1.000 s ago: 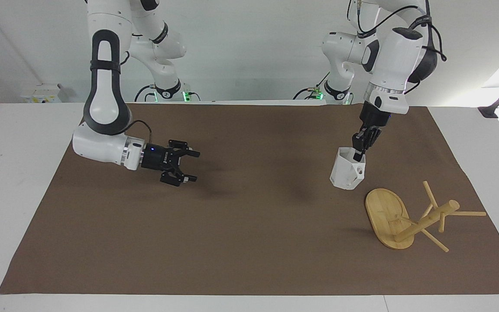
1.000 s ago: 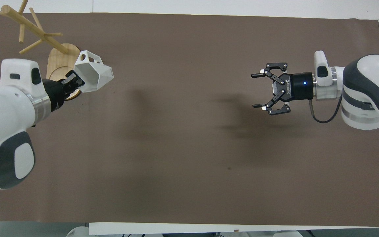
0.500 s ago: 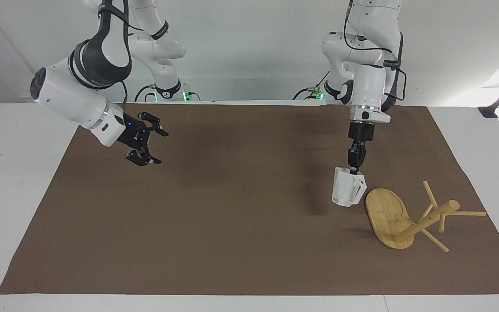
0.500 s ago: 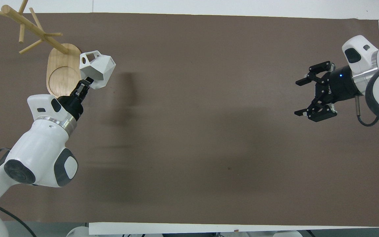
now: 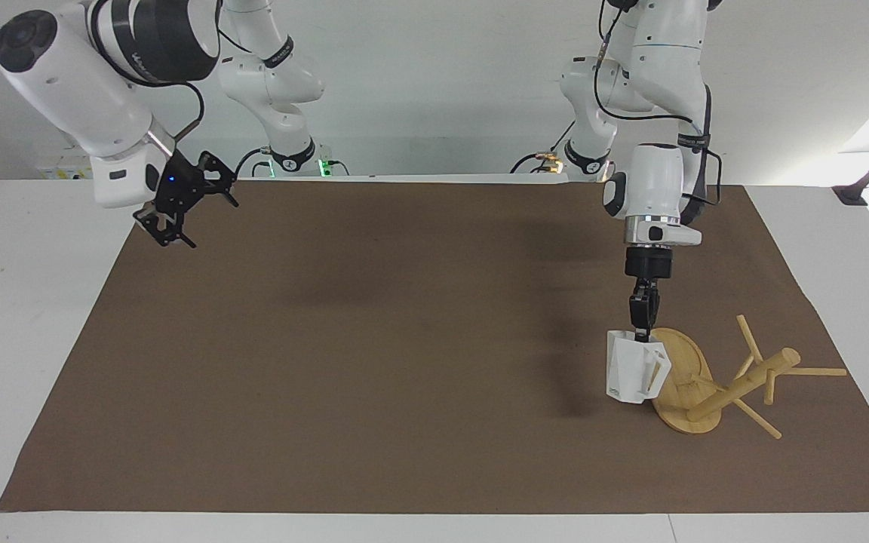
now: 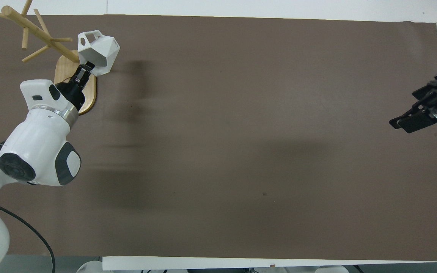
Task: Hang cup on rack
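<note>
My left gripper [image 5: 640,332] is shut on the rim of the white faceted cup [image 5: 633,371] and holds it tipped over in the air. The cup hangs low over the mat at the edge of the rack's oval base [image 5: 687,354], with its handle turned toward the post. The bamboo rack [image 5: 740,385] stands at the left arm's end of the table, with its thin pegs apart from the cup. In the overhead view the cup [image 6: 99,49] is beside the post [image 6: 40,32], with the left gripper [image 6: 85,70] over the base [image 6: 89,96]. My right gripper [image 5: 212,222] is open and empty, raised over the mat's corner at the right arm's end.
A brown mat [image 5: 404,362] covers most of the white table [image 5: 19,302]. The right gripper also shows at the edge of the overhead view [image 6: 412,121].
My left gripper has carried the cup away from the robots, along the rack's base to beside its post. My right arm has pulled back and up to its own end of the table.
</note>
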Controlling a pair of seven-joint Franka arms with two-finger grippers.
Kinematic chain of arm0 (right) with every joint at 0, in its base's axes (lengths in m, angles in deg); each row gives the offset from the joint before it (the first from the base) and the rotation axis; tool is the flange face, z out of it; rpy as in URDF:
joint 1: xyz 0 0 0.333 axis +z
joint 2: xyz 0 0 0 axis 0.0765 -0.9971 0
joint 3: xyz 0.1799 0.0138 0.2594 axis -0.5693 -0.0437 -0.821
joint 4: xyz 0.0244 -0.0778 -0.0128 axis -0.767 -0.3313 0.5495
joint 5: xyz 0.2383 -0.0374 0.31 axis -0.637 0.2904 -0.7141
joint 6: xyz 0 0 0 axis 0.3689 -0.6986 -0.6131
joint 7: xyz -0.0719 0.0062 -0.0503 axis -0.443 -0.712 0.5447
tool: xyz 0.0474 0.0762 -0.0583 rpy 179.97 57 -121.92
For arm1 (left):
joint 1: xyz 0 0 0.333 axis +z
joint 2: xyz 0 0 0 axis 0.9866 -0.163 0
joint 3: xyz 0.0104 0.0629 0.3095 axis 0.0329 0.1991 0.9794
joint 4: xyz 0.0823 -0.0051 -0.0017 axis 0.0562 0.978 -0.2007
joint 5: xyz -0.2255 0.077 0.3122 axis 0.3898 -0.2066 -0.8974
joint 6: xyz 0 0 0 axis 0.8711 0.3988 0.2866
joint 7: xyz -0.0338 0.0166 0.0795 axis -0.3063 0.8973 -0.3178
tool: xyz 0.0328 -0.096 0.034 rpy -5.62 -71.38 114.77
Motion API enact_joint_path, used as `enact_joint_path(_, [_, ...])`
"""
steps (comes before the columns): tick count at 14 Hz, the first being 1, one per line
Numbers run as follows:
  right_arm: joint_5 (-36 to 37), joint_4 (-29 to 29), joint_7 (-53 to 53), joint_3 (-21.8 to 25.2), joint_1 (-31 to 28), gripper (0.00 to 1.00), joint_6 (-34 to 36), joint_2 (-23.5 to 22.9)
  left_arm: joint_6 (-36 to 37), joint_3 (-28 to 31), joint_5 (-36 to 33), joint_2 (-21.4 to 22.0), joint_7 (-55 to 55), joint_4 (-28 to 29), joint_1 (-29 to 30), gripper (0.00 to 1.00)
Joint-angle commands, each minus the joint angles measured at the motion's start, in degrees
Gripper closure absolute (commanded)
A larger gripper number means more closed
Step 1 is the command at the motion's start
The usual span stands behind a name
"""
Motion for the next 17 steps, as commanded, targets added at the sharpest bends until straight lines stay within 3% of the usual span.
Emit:
enact_joint_path(1, [5.3, 2.2, -13.0, 0.0, 0.3, 0.0, 4.3, 0.7, -0.2, -0.8, -4.5, -0.5, 0.8, -0.9, 3.3, 1.0])
enact_joint_path(4, [6.3, 1.7, -26.5, 3.6, 3.0, 0.0, 5.8, 1.9, -0.2, -0.8, -4.6, -0.6, 0.9, -0.8, 4.0, 1.0])
enact_joint_path(9, [6.4, -0.2, -33.1, 3.0, 0.4, 0.0, 7.9, 3.3, 0.1, -1.0, -4.5, -1.7, 1.6, -0.9, 5.6, 1.0])
enact_joint_path(17, [6.4, -0.6, -33.9, 3.7, -1.0, 0.0, 7.4, 3.9, 1.4, -1.3, -4.6, -3.9, 1.7, -1.8, 8.4, 1.0])
